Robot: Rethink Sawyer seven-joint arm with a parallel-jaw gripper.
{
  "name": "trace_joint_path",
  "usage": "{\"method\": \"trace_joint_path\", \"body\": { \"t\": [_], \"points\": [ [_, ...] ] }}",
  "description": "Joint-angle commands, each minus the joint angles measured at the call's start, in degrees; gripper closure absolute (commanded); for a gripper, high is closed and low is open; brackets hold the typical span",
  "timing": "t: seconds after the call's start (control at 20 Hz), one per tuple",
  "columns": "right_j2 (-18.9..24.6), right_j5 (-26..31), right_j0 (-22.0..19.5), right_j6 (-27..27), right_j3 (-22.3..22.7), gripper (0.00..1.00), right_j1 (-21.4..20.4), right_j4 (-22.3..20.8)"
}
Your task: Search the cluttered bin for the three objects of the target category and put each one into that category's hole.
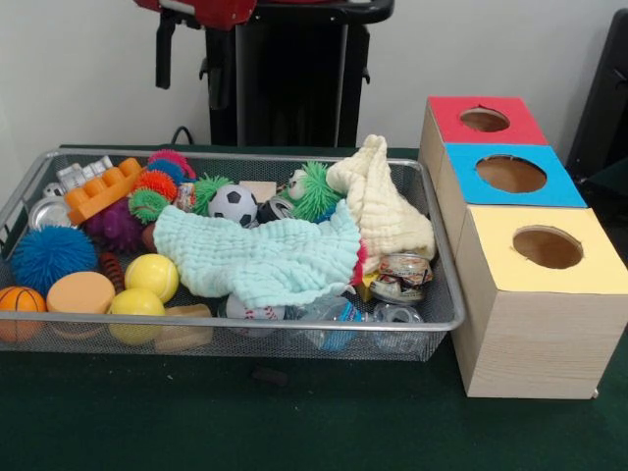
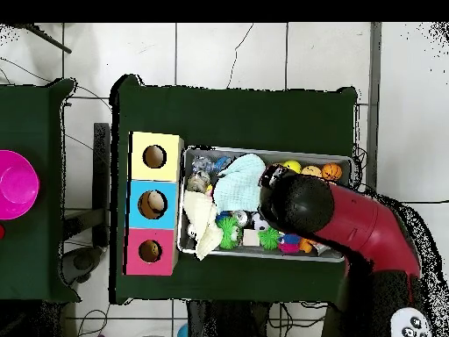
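A wire mesh bin point(image 1: 245, 323) holds a jumble of toys. A mint cloth point(image 1: 265, 257) and a cream cloth point(image 1: 388, 206) lie over the middle and right. Around them are a soccer ball point(image 1: 233, 204), two yellow balls point(image 1: 151, 276), a small basketball point(image 1: 20, 300), a baseball point(image 1: 255, 312), spiky balls point(image 1: 49, 255) and crushed cans point(image 1: 400, 277). Three boxes with holes stand beside the bin: red point(image 1: 461, 132), blue point(image 1: 471, 186), yellow point(image 1: 599, 275). In the overhead view the arm's dark end, with the gripper point(image 2: 294, 202) under it, hangs high over the bin's point(image 2: 263, 150) middle.
An orange toy brick point(image 1: 103, 189), a silver tin point(image 1: 46, 211) and a round orange block point(image 1: 80, 291) lie at the bin's left. A pink bowl point(image 2: 16, 182) sits on a separate table. The box row point(image 2: 138, 204) touches the bin's short side.
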Motion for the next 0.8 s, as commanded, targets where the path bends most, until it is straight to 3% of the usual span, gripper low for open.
{"method": "trace_joint_path", "body": {
  "t": [0.05,0.45,0.8],
  "points": [
    [8.85,6.48,-2.66,-10.72,-4.35,0.0,5.0,-4.36],
    [10.8,10.29,-4.57,-10.9,-9.5,0.0,7.31,-6.48],
    [11.07,12.17,-4.33,-9.0,-11.03,0.0,6.37,-7.66]
  ]
}}
